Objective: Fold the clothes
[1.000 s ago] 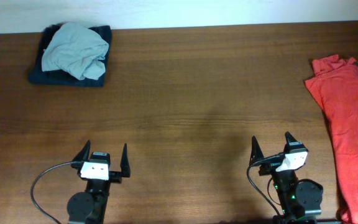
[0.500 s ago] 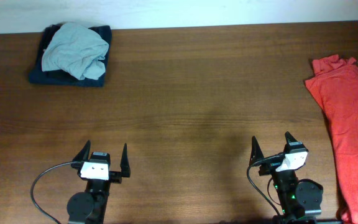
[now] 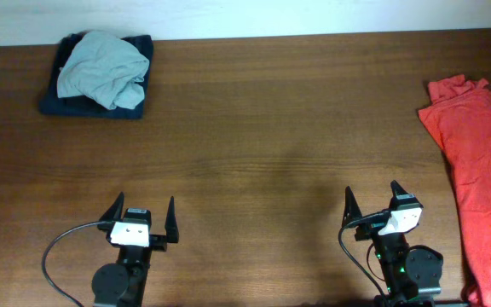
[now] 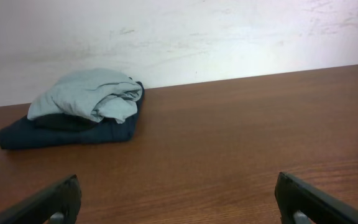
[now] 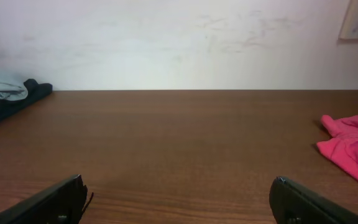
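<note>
**A:** Did anything move just now?

**B:** No. Both arms are just where they were a second ago, and so is every piece of cloth. The left gripper (image 3: 146,205) is wide open with nothing in it. The right gripper (image 3: 372,201) is the same, wide open and holding nothing.

**A:** So what does that mean for the folding?

**B:** I think it has not started. No shirt is laid out flat in the middle yet.

**A:** Where are the shirts?

**B:** The grey-blue T-shirt (image 3: 102,68) is in a crumpled lump on top of the navy garment (image 3: 65,104), in the far left corner. The red T-shirt (image 3: 480,170) lies at the right edge and partly runs out of the overhead view. Only the left pile is well apart from the arms; the red T-shirt is close beside the right arm.

**A:** And the table?

**B:** The table (image 3: 254,128) is dark brown wood, smooth, with nothing between the two piles. Behind it is a plain white wall (image 4: 197,37) with a few faint scuffs. A black cable (image 3: 58,247) loops by the left arm.
</note>
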